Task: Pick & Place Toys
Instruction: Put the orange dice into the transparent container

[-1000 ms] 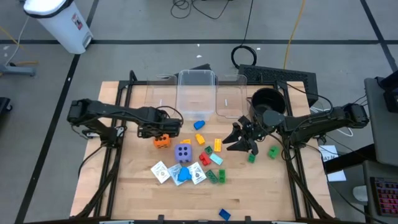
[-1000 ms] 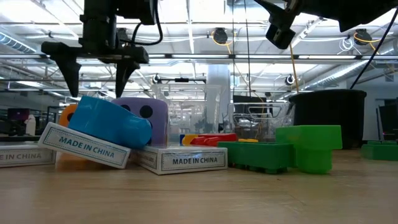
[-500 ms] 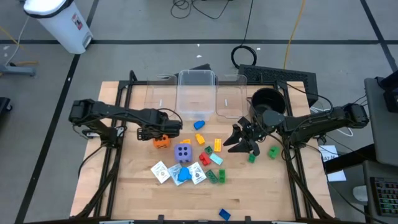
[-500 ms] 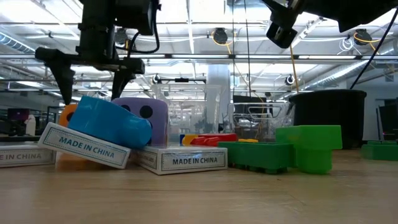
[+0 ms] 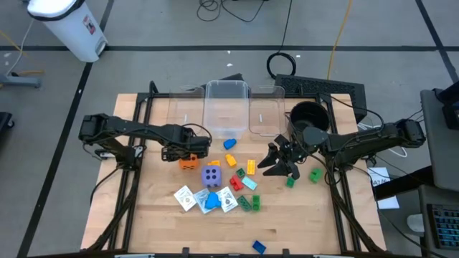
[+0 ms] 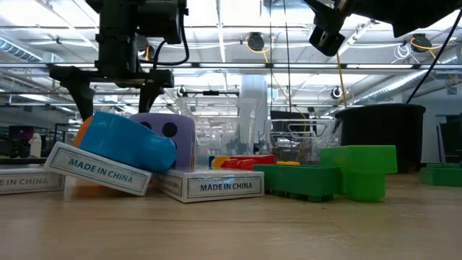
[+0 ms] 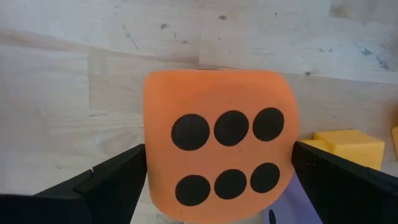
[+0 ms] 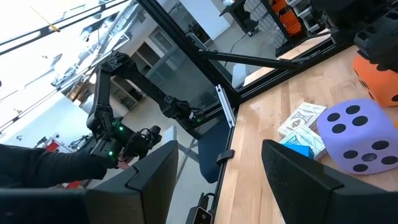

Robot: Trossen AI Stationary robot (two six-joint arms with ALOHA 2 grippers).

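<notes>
1. I have the left gripper (image 5: 188, 153) low over the orange die (image 5: 188, 163), left of centre on the pale wooden table (image 5: 150, 215); its dark fingers (image 7: 112, 180) stand wide apart, one on each side of the cube, and I cannot tell whether they touch it.

2. From the left wrist, the orange die (image 7: 219, 149) is a matt foam cube with rounded corners, its six-dot face turned to the camera, the dots in two rows of three.

3. A hard yellow brick (image 7: 348, 146) lies just beside it on the grained wood.

4. The purple die (image 5: 211, 175), also soft foam with dark dots, sits near the table's middle, close to the orange one; from the right wrist the purple die (image 8: 356, 134) shows a five-dot face and a four-dot face.

5. At table height a glossy blue piece (image 6: 130, 141) lies tilted across flat white card boxes (image 6: 213, 185) printed "MADE IN CHINA", long sides along the table.

6. A green brick (image 6: 357, 171), smooth plastic, rests flat right of them.

7. My right gripper (image 5: 281, 163) hangs in the air above the scattered bricks, right of centre, fingers partly spread and holding nothing.

8. Clear plastic bins (image 5: 226, 107) and a black pot (image 5: 309, 115) stand along the far edge.
</notes>
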